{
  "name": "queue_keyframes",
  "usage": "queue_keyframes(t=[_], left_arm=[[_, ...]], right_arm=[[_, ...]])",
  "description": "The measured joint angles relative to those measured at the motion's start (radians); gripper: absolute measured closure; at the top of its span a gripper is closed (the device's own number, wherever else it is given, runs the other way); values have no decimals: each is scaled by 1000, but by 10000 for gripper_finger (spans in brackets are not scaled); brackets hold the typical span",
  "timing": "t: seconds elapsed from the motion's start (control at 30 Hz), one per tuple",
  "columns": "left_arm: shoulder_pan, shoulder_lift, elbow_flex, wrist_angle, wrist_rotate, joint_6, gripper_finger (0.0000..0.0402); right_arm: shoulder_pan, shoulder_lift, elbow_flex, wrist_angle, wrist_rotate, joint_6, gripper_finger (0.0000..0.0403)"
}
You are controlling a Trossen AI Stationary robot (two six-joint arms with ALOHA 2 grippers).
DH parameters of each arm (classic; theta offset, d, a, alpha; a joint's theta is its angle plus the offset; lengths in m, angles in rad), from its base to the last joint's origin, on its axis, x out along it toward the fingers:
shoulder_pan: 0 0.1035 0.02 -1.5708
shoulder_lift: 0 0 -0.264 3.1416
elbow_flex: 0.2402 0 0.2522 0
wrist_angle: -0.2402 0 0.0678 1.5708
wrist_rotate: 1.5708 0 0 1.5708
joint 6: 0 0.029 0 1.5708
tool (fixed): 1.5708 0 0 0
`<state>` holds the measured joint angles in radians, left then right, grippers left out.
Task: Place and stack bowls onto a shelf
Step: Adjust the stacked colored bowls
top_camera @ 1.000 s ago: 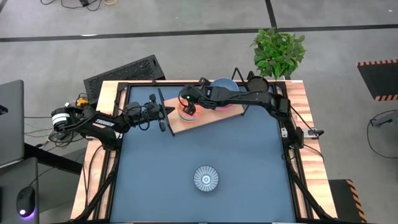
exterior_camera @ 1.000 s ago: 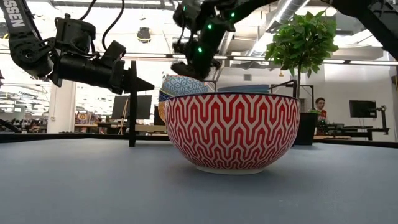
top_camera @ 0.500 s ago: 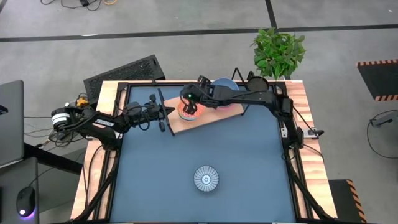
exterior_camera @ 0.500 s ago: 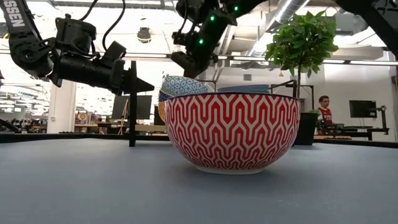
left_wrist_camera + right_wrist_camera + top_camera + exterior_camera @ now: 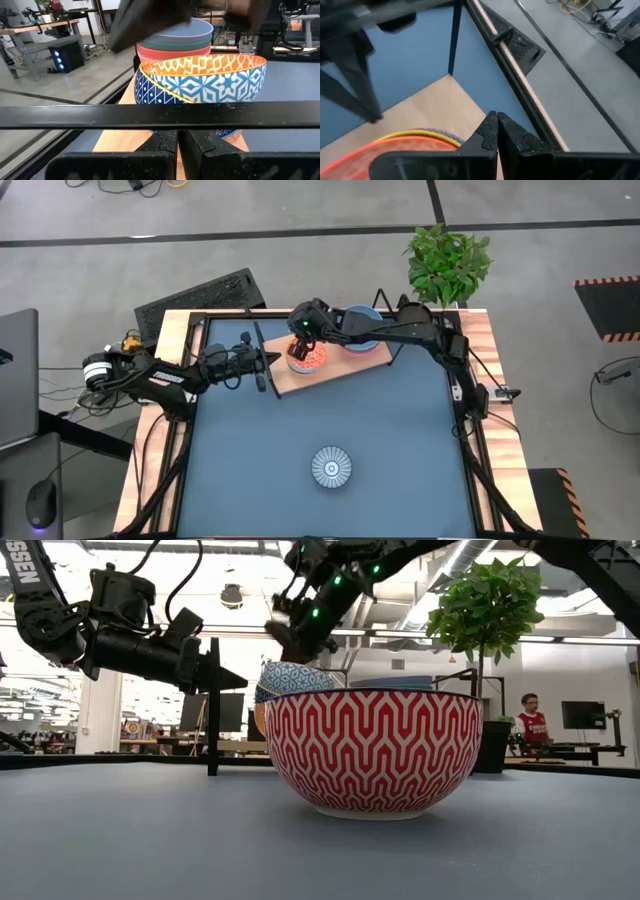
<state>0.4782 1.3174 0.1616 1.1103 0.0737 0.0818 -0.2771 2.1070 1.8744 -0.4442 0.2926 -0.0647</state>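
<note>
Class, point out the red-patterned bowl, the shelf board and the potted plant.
red-patterned bowl (image 5: 372,752), low view, its side wall.
shelf board (image 5: 345,367), high view, bare wood.
potted plant (image 5: 447,263), high view, its leaves.

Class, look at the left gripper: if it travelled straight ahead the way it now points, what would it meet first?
The left gripper is shut on nothing, its fingers poking past the shelf's black wire frame; straight beyond it, the blue-and-orange patterned bowl on the shelf board would probably come first, though depth is uncertain.
</note>
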Motion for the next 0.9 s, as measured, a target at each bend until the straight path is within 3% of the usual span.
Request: queue_keyframes(t=[0.7,0.9], left_arm=[[0,0,0,1,-3,0,401],[0,0,0,1,-3,-2,402]], right_arm=[[-7,52,-1,20,-39,4,381],[7,45,55,7,-37,-14,381]])
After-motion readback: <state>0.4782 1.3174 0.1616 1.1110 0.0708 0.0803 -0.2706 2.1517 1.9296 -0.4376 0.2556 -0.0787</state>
